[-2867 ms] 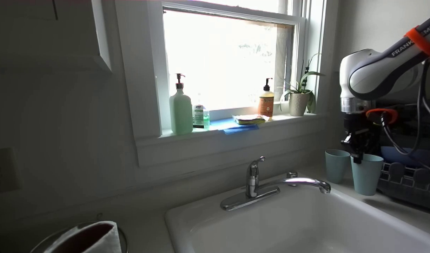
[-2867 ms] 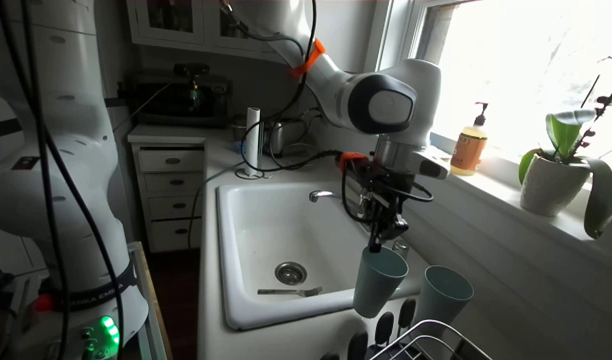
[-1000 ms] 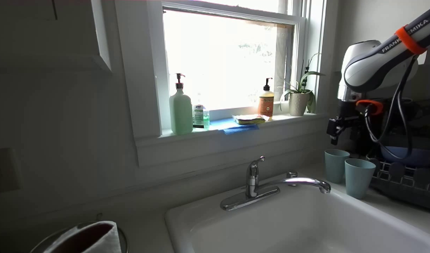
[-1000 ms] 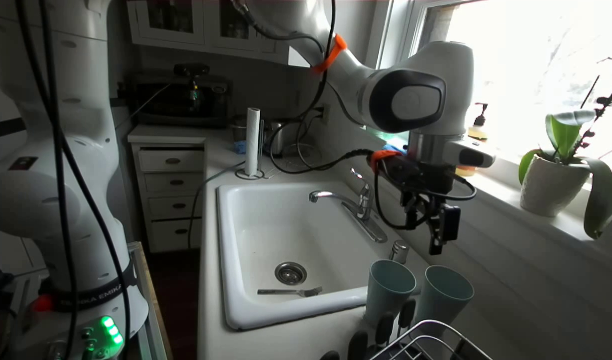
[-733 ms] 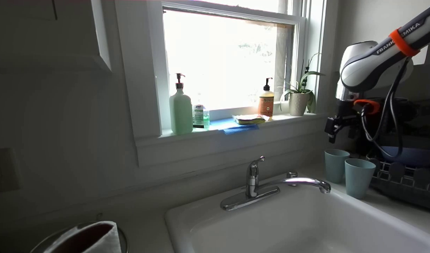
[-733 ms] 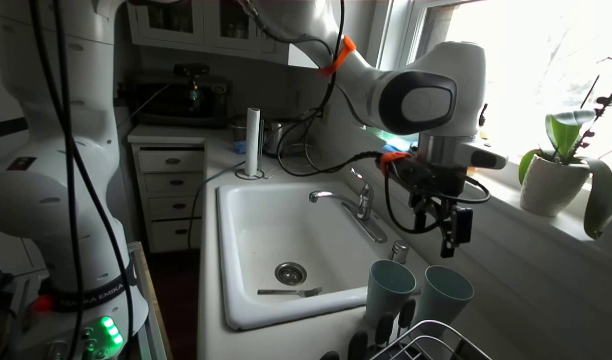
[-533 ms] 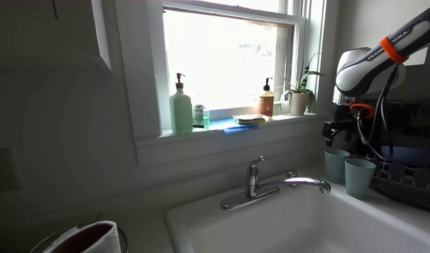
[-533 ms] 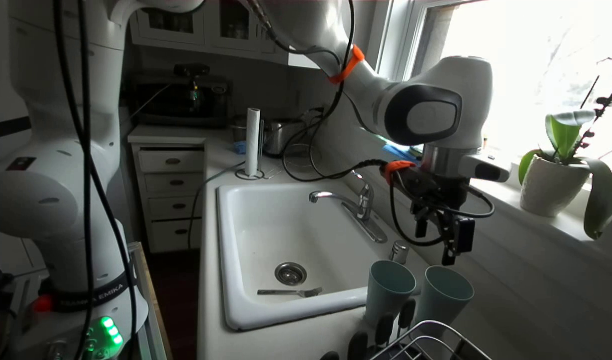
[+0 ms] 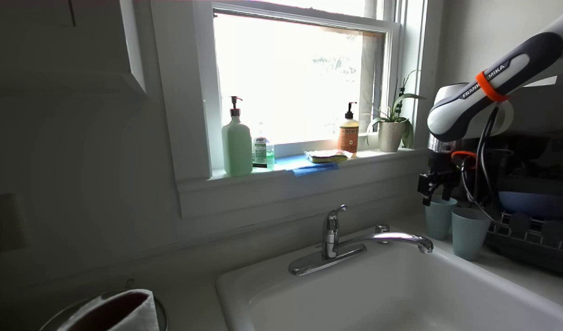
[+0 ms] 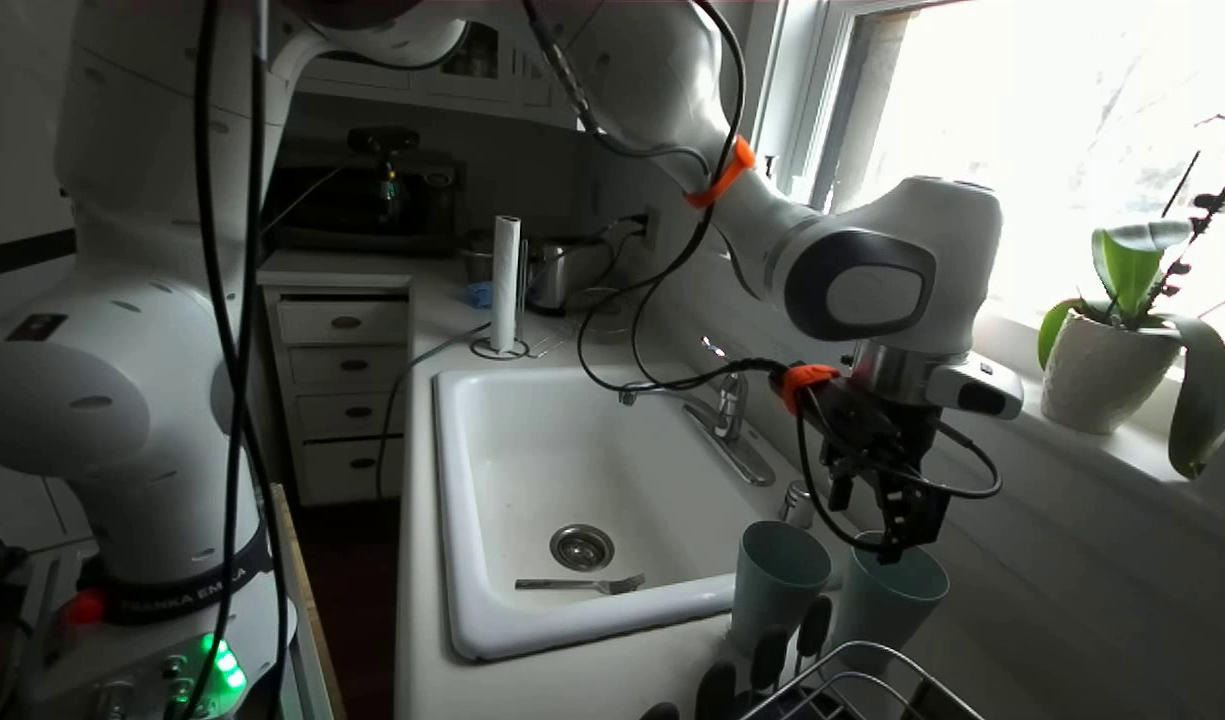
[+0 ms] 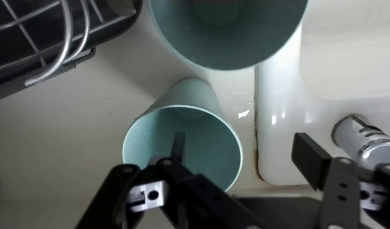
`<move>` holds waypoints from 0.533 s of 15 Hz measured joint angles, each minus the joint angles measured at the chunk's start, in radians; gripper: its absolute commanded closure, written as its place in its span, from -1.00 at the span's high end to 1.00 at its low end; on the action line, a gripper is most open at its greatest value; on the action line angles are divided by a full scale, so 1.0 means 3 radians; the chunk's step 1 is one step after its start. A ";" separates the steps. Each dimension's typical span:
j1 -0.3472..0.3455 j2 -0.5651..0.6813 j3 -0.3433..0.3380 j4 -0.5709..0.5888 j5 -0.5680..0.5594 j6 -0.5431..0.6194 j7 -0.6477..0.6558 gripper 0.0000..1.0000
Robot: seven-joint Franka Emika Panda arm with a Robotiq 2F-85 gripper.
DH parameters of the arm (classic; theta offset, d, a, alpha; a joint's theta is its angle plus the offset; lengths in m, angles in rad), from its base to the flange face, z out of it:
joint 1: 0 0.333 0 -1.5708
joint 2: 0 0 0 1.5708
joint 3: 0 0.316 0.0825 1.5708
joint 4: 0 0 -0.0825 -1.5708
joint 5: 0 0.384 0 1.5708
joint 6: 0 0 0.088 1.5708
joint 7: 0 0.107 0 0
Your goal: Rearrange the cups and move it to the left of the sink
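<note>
Two pale teal cups stand upright on the counter beside the white sink [image 10: 450,500], close to each other. The cup nearer the wall [image 9: 438,223] lies under my gripper [image 11: 238,137], which is open with nothing pinched. In the wrist view one finger [image 11: 178,146] shows over that cup's mouth, and the opposite finger [image 11: 309,159] is outside it, over the sink's rim corner. Whether the first tip dips below the cup's rim I cannot tell. The cup farther from the wall [image 10: 780,580] is free of the gripper.
Close behind the cups sits a dark dish rack [image 9: 534,253] with wire loops. A chrome faucet [image 9: 329,236] and a short chrome fitting [image 11: 370,146] rise from the sink's back edge. Pump bottles [image 9: 236,147] and a potted plant [image 10: 1107,375] line the sill. A fork [image 10: 582,584] lies in the basin.
My gripper has let go of the cup farther from the wall, now set down slightly closer to the faucet. It has risen, moved across toward the wall-side cup and come down to its rim.
</note>
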 measured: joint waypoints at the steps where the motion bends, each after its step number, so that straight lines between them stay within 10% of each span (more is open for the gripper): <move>1: -0.0008 0.0032 0.0004 0.0019 0.0000 0.0000 -0.0025 -0.05; 8: -0.0027 0.0140 0.0012 0.0121 -0.0001 0.0000 -0.0130 -0.99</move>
